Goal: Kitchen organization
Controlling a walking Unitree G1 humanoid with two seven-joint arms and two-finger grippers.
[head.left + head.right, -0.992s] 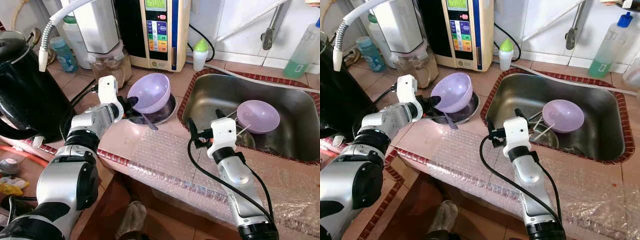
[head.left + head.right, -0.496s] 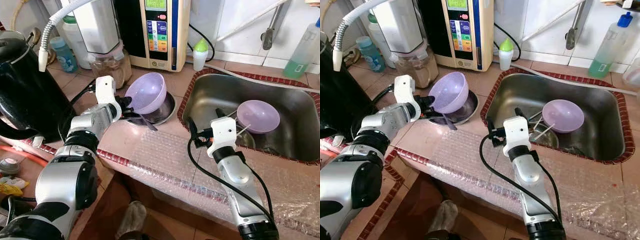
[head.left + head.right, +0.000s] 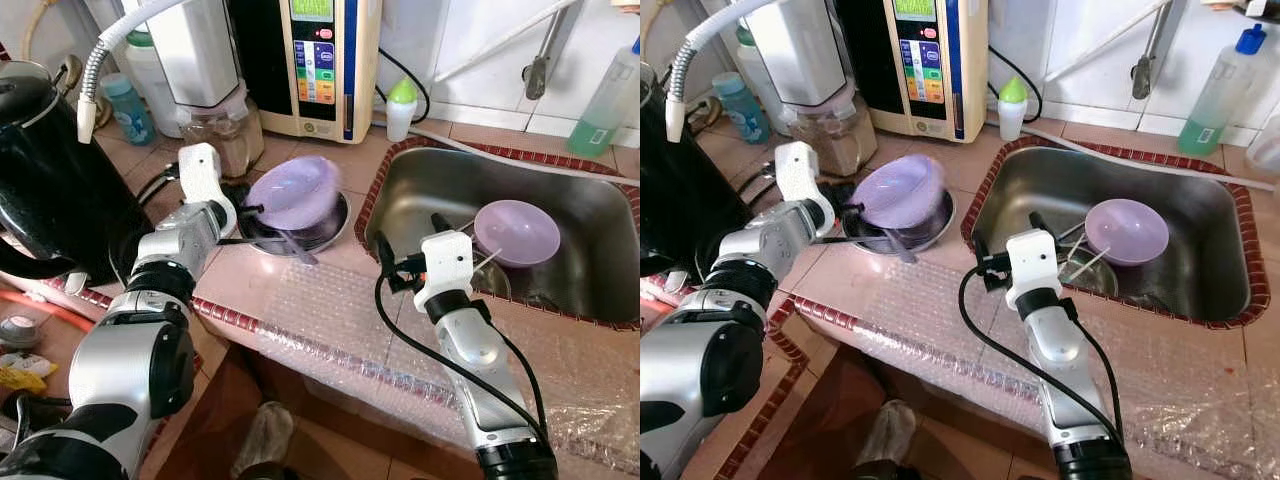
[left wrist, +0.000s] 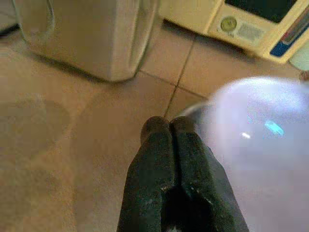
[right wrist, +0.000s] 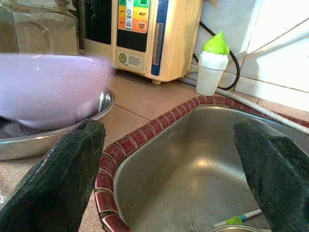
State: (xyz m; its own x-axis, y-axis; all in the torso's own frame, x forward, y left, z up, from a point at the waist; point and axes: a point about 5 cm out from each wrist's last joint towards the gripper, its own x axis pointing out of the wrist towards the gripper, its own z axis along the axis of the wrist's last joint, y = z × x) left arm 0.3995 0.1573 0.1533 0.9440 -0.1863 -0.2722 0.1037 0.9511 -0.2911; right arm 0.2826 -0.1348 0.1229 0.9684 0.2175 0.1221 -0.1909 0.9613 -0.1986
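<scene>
Purple bowls: two. One (image 3: 294, 190), motion-blurred, sitting in the steel dish (image 3: 322, 226) on the counter; the other (image 3: 516, 232) down in the sink (image 3: 420, 185), resting on utensils.
Steel dishes: one, shallow and round, just left of the sink rim, holding a dark spoon-like utensil under the blurred bowl.
Left gripper (image 4: 165, 126): fingers pressed flat together with nothing between them, tips at the near edge of the blurred bowl, just beside the dish.
Right gripper (image 5: 176, 159): fingers spread wide apart and holding nothing, poised over the sink's left rim, pointing toward the back wall.
Bottles: three counted. Small white one with green cap (image 3: 401, 108) behind the sink, small blue-capped one (image 3: 125, 108) at far left, tall clear one of green liquid (image 3: 602, 105) at the right.
Appliances: cream water unit (image 3: 320, 62) with coloured button panel and lit green screen; white machine beside it with a clear jug (image 3: 222, 128) below; large black kettle (image 3: 55, 180) at left.
Surface: terracotta-tiled counter with red mosaic trim round the sink; sheet of bubble wrap (image 3: 340, 310) draped over the front edge.
Room: white tiled wall, chrome tap (image 3: 538, 62) above the sink.
Writing: panel labels too small to read.
</scene>
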